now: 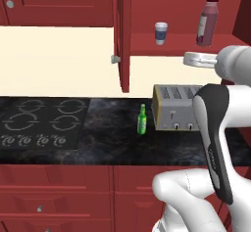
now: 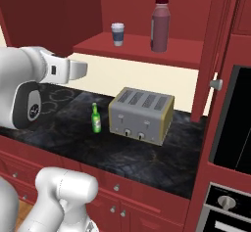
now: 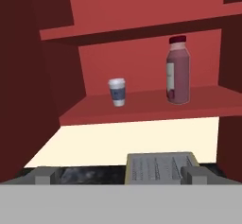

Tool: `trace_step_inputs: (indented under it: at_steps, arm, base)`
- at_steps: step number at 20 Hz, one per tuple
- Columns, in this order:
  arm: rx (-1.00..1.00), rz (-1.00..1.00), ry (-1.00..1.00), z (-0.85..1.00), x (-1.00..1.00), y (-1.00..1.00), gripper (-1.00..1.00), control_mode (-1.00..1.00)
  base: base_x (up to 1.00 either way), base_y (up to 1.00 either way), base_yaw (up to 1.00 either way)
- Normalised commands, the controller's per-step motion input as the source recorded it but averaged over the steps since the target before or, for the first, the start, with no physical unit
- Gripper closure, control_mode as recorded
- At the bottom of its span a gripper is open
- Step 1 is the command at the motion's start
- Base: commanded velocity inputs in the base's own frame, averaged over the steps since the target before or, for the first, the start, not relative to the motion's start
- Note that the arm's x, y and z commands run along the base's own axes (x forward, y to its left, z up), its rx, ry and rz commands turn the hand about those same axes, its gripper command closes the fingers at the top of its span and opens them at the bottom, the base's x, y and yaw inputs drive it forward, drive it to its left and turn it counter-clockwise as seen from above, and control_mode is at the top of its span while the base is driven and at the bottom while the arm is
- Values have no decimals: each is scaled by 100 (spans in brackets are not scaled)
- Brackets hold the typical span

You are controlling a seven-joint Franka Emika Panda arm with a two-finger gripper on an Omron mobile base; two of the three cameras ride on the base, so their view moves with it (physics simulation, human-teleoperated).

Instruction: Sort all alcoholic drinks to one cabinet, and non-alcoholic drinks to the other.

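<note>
1. Dark speckled counter (image 1: 103, 143) runs under red cabinets, with a cooktop (image 1: 41, 121) at your left and a toaster (image 2: 141, 114) at your right.
2. Look at the open cabinet's shelf (image 2: 137, 47): the juice bottle (image 2: 160, 24) and the lidded cup (image 2: 117, 34) both stand upright there, well apart from each other, so the non-alcoholic side looks settled.
3. One green bottle (image 1: 142, 120) stands upright on the counter, just beside the toaster's left end and not touching it. You are shown no second green bottle in these views.
4. Your gripper (image 3: 118, 175) hangs above the toaster, facing the shelf; its two grey fingertips (image 3: 43, 175) sit wide apart with nothing between them.
5. Judge the step as the turn from the soft drinks to the alcohol: the hand is free and the green bottle waits below.
6. For the next move, you would need to back away from the shelf, drop low to the left of the toaster, and close around the bottle's body rather than its thin neck.
7. Mind the toaster's side and the open cabinet door (image 1: 122, 35) as you swing down.
</note>
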Motion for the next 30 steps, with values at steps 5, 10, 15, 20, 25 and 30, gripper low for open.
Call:
trace_step_inputs:
  at_steps: [5,10,15,20,25,30]
  arm:
    - [0,0,2,-3,1,-5,-100,-100]
    - [0,0,0,-18,3,0,-100,-100]
    - [3,0,1,-32,4,0,-100,-100]
    - [5,4,1,-38,2,0,-100,-100]
    - [1,7,7,-32,0,0,-100,-100]
    - [0,6,13,-27,2,1,-100,-100]
  base:
    - [0,0,0]
    - [0,0,0]
    - [0,0,0]
    - [0,0,0]
    - [0,0,0]
    - [0,0,0]
